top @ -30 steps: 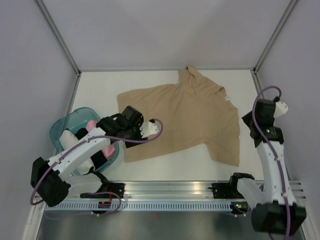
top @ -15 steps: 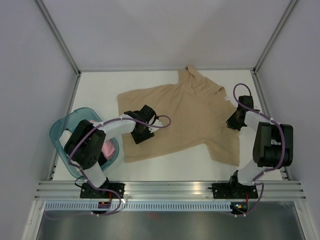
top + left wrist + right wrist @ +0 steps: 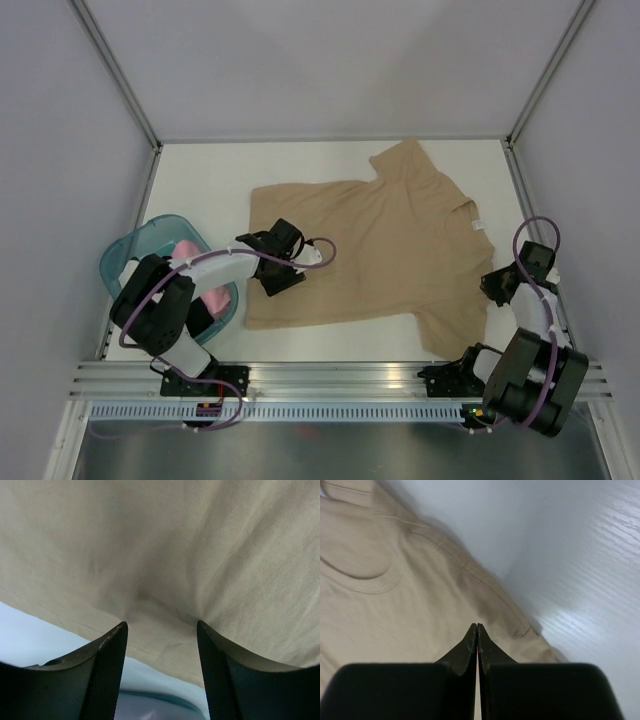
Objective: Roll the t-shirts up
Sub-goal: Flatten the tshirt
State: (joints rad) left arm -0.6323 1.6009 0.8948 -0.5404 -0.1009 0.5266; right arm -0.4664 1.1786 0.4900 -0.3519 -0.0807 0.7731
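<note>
Nearest me, at about 3 to 4 o'clock, my right gripper [image 3: 497, 285] sits low at the edge of the tan t-shirt [image 3: 380, 240], on the shoulder between the collar [image 3: 465, 208] and the near sleeve [image 3: 455, 335]. In the right wrist view its fingers [image 3: 465, 652] are pressed tight together, tips meeting just over the cloth by the shoulder seam. I cannot tell whether any fabric is pinched between them.

At roughly 8 o'clock the teal basket [image 3: 125, 255] stands on the table [image 3: 200, 180], off the shirt's hem side, with a pink rolled bundle [image 3: 186, 249] inside it.

My left gripper [image 3: 283, 265], around 9 o'clock from the shirt's middle, is down on the cloth just inside the hem. Its jaws stand apart, and the left wrist view shows them straddling a small raised pucker of tan fabric [image 3: 150, 595] without clamping it.

The shirt lies spread flat across the table's centre, hem toward 9 o'clock, neck and its small label [image 3: 477, 224] toward 3 o'clock, the far sleeve [image 3: 405, 160] pointing to 12.
</note>
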